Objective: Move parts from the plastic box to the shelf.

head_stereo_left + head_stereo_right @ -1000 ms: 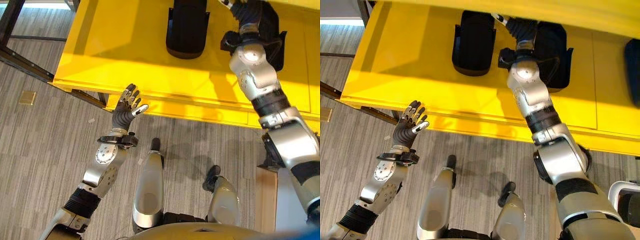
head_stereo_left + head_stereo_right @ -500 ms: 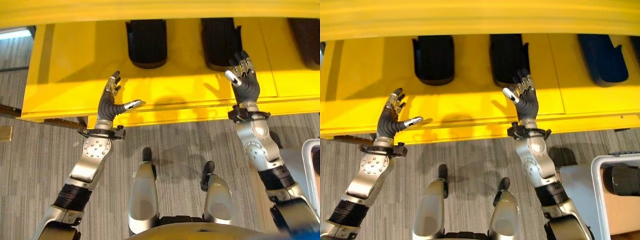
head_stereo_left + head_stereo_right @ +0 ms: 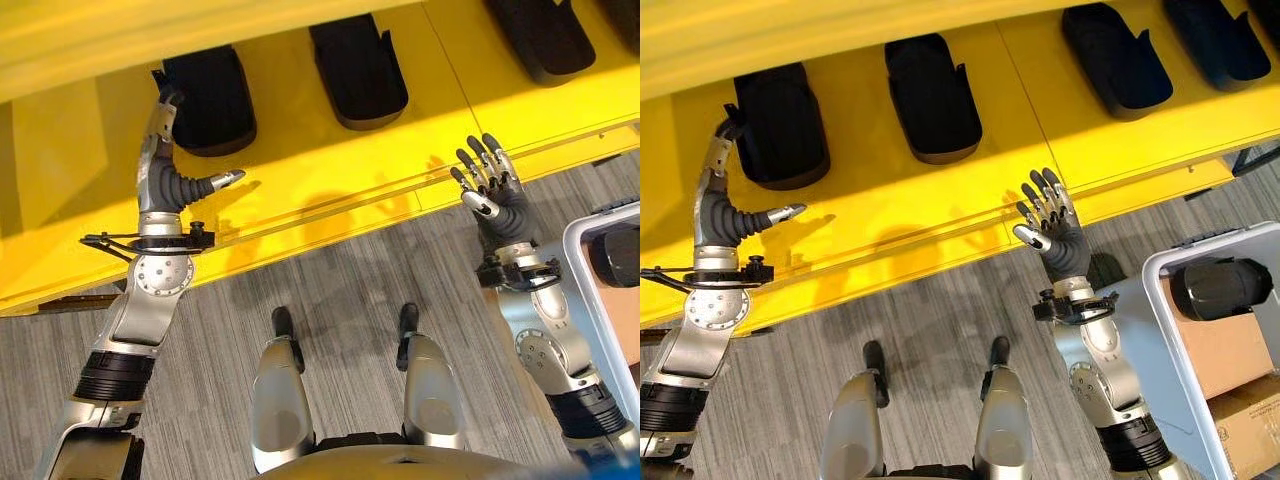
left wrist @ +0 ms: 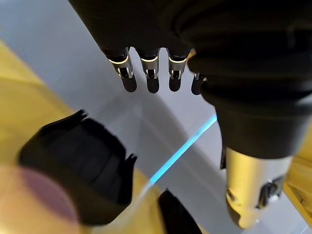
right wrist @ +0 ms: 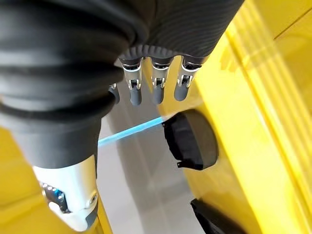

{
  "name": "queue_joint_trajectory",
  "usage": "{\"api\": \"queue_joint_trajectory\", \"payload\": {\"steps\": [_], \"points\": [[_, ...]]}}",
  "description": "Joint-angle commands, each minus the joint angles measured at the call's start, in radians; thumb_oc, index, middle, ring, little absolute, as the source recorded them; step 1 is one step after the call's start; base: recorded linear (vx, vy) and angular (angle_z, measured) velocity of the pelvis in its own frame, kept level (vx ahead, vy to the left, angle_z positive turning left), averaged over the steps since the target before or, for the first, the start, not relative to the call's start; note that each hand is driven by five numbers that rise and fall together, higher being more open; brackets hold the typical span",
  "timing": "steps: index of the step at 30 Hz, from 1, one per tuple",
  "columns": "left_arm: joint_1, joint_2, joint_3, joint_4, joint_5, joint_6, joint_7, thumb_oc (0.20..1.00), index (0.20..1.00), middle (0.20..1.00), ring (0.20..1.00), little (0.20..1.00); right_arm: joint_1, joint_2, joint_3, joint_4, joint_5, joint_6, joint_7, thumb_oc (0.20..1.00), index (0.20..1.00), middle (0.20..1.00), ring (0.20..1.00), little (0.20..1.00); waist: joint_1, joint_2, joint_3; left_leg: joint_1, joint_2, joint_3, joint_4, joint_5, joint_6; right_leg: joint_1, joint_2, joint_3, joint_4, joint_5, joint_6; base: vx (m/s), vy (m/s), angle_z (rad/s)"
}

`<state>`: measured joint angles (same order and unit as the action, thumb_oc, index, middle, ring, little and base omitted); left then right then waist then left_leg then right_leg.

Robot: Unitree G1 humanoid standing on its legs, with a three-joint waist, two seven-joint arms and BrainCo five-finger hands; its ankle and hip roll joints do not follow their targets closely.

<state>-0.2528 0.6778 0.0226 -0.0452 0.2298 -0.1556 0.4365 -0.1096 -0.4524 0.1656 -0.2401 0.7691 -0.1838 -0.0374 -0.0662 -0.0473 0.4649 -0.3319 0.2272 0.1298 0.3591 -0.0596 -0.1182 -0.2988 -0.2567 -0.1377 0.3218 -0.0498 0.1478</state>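
Parts [image 3: 930,95] on shelf [image 3: 870,215], hands [image 3: 1055,230] empty

The plastic box [image 3: 1180,300] is cut off by the picture's right edge, its right wall unseen. The rightmost black part [image 3: 1220,40] on the yellow shelf [image 3: 1040,140] is clipped at the top right corner.

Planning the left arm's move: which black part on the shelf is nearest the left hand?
The leftmost black part; the left hand reaches up beside its left edge.
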Motion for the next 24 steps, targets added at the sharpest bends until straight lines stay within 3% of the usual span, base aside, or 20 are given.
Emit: {"api": "queue_joint_trajectory", "payload": {"steps": [1, 13, 24], "points": [[-0.078, 0.089, 0.01, 0.026, 0.077, -0.019, 0.047, 1.0, 1.0, 1.0, 1.0, 1.0, 0.001, -0.013, -0.037, -0.089, 0.019, -0.05, 0.047, 1.0, 1.0, 1.0, 1.0, 1.0, -0.007, -0.027, -0.031, 0.034, 0.008, -0.006, -0.006, -0.025, 0.014, 0.01, -0.025, -0.051, 0.005, -0.024, -0.005, 0.01, 0.006, -0.04], [-0.242, 0.234, -0.108, 0.189, 0.225, 0.046, 0.031, 1.0, 1.0, 1.0, 1.0, 1.0, 0.053, -0.034, -0.032, -0.089, 0.03, -0.039, 0.068, 1.0, 1.0, 1.0, 1.0, 1.0, -0.024, -0.026, -0.008, 0.019, 0.006, -0.01, 0.001, -0.018, 0.006, 0.008, -0.034, -0.053, 0.01, -0.021, -0.001, 0.0, 0.0, 0.0], [-0.292, 0.235, -0.143, 0.283, 0.158, 0.064, -0.039, 1.0, 1.0, 1.0, 1.0, 1.0, 0.096, -0.026, -0.051, -0.094, 0.008, -0.026, 0.08, 1.0, 1.0, 1.0, 1.0, 1.0, -0.03, -0.029, -0.002, 0.011, 0.008, -0.01, 0.0, -0.013, 0.005, 0.001, -0.033, -0.051, 0.012, -0.018, -0.001, 0.0, 0.0, 0.0]]}}
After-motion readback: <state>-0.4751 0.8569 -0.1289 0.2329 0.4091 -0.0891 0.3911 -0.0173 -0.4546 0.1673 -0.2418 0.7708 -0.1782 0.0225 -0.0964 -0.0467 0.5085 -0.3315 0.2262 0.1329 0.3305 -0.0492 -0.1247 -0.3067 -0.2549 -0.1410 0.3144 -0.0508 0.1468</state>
